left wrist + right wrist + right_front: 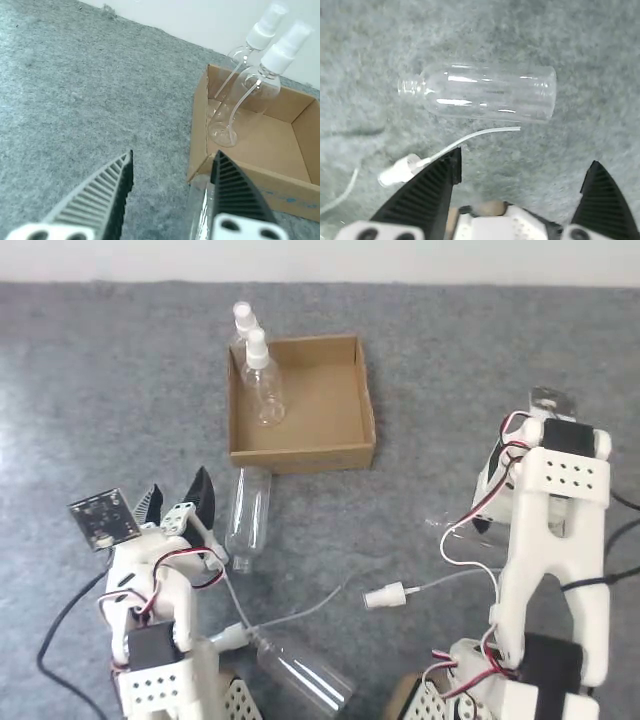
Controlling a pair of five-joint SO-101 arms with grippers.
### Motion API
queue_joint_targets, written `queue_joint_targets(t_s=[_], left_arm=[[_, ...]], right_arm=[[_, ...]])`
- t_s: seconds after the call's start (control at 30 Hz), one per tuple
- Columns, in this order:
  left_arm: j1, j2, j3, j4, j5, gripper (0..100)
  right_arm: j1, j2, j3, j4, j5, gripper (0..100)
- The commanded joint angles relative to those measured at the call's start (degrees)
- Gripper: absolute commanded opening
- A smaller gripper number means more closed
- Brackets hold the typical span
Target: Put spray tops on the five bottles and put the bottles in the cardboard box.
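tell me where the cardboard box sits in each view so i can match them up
high view: cardboard box at upper centre.
left wrist view: it lies at the right side.
right wrist view: aimed elsewhere, at a lying bottle.
shared landmark: two capped bottles standing at its corner.

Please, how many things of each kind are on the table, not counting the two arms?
Clear plastic bottles with white spray tops: 2
Clear plastic bottles without tops: 3
Loose white spray tops with thin tubes: 3
Brown cardboard box: 1
Total: 9
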Motion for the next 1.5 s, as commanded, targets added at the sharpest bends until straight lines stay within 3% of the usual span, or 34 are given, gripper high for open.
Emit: queue_joint_targets(t_s=[0.0, 0.27, 0.77, 1.0, 1.23, 1.47], left_arm=[[-0.18, 0.79, -0.75, 0.35, -0.53, 24], [-0.18, 0.79, -0.75, 0.35, -0.53, 24], [-0.18, 0.79, -0.75, 0.35, -0.53, 24], [-0.18, 0.79, -0.75, 0.35, -0.53, 24], [-0.18, 0.79, -0.75, 0.35, -0.53, 24], [-0.18, 0.79, -0.75, 0.35, -0.53, 24]], right_arm=[[-0.57, -3.12, -2.99, 0.22, 5.63, 33.6], [-0.57, -3.12, -2.99, 0.22, 17.85, 33.6], [-0.22, -3.12, -2.99, 0.75, 33.85, 33.6], [-0.31, -3.12, -2.99, 0.57, 47.12, 33.6], [-0.57, -3.12, -2.9, 0.4, 49.05, 33.6], [-0.66, -3.12, 0.62, -3.03, 58.99, 33.6]])
